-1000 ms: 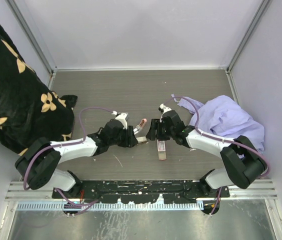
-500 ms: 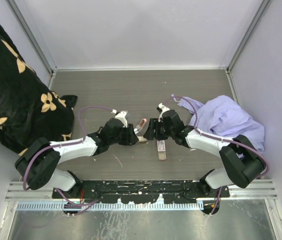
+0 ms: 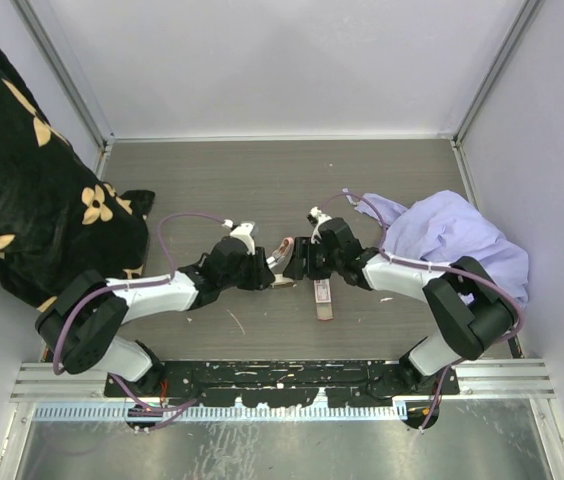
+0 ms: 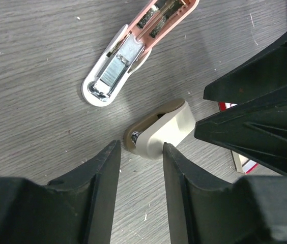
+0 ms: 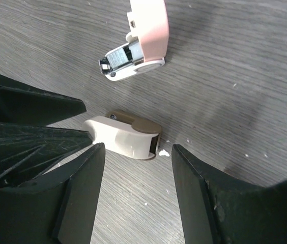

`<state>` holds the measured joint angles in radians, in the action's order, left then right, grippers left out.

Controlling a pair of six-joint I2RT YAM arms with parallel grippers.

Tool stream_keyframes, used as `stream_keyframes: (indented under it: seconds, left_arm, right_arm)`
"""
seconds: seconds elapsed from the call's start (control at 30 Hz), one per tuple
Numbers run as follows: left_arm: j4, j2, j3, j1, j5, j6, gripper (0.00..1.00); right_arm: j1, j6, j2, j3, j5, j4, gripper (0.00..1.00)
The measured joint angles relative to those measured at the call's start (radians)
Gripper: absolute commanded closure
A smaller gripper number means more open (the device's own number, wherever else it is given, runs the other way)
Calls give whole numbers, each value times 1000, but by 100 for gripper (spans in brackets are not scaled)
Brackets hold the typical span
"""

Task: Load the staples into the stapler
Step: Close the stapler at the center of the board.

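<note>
We see the grey wood-grain table [image 3: 262, 180] under both claws. Well out to the left of the left gripper [image 3: 267, 272] a black blanket with tan flowers [image 3: 22, 180] is heaped over the table edge. A crumpled lavender cloth [image 3: 452, 240] lies out to the right of the right gripper [image 3: 297, 262], behind its arm. The two claws meet nose to nose at mid-table, fingertips nearly touching.

Just beyond both sets of fingertips, on the far side, lies the stapler [image 4: 123, 61]. It is pink on top and white beneath, and it is hinged open, so we can see the metal channel inside.

Closer in, right at the mouth of each claw, sits a small beige block with a brown end [image 4: 159, 129]. Its ends reach just in between the fingertips of each claw, and neither pair presses on it.

The left claw's fingers [image 4: 103, 178] stand apart with bare table between them. The right claw's fingers [image 5: 199, 193] are spread wider, also around bare table — we find nothing clamped in either.

The staples [image 3: 322, 297] are a little red-and-white box with a tan tray sliding out. They lie flat on the table under and just to the near side of the right claw. In the left wrist view only red-edged slivers show behind the right claw's fingers.
</note>
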<state>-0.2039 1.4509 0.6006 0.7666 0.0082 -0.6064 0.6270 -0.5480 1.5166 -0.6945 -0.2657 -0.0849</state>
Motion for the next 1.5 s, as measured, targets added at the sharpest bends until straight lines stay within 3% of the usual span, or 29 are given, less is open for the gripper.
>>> stream_keyframes:
  seconds: [0.7, 1.1, 1.5]
  left_arm:
    - [-95, 41, -9, 0, 14, 18, 80]
    - [-209, 83, -39, -2, 11, 24, 84]
    - [-221, 105, -97, 73, -193, 47, 84]
  right_arm:
    - [46, 42, 88, -68, 37, 11, 44]
    - [72, 42, 100, -86, 90, 22, 47]
    - [107, 17, 93, -83, 166, 18, 48]
